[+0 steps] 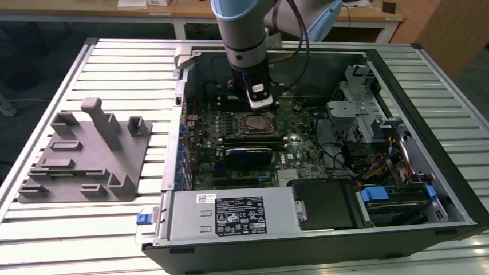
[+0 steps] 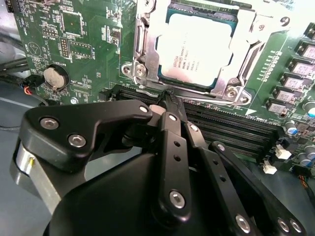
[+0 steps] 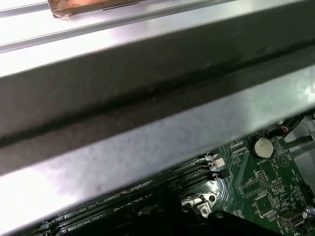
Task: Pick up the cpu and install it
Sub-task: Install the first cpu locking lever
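The cpu (image 2: 194, 54) lies flat in the motherboard socket, its silver top showing inside the metal socket frame (image 2: 246, 34). In the exterior view the cpu (image 1: 252, 122) sits in the middle of the board inside the open computer case. My gripper (image 2: 170, 98) hangs just beside the socket, over the black memory slots (image 2: 231, 130), with its fingers (image 2: 173, 142) pressed together and nothing between them. In the exterior view the gripper (image 1: 260, 104) is just behind the socket, low inside the case.
The case wall (image 3: 147, 123) passes close to the first wrist camera. A grey fixture (image 1: 84, 154) stands on the slatted table at the exterior view's left. The power supply (image 1: 229, 215) and a drive cage (image 1: 359, 109) crowd the board. A coin battery (image 2: 54, 77) lies near the socket.
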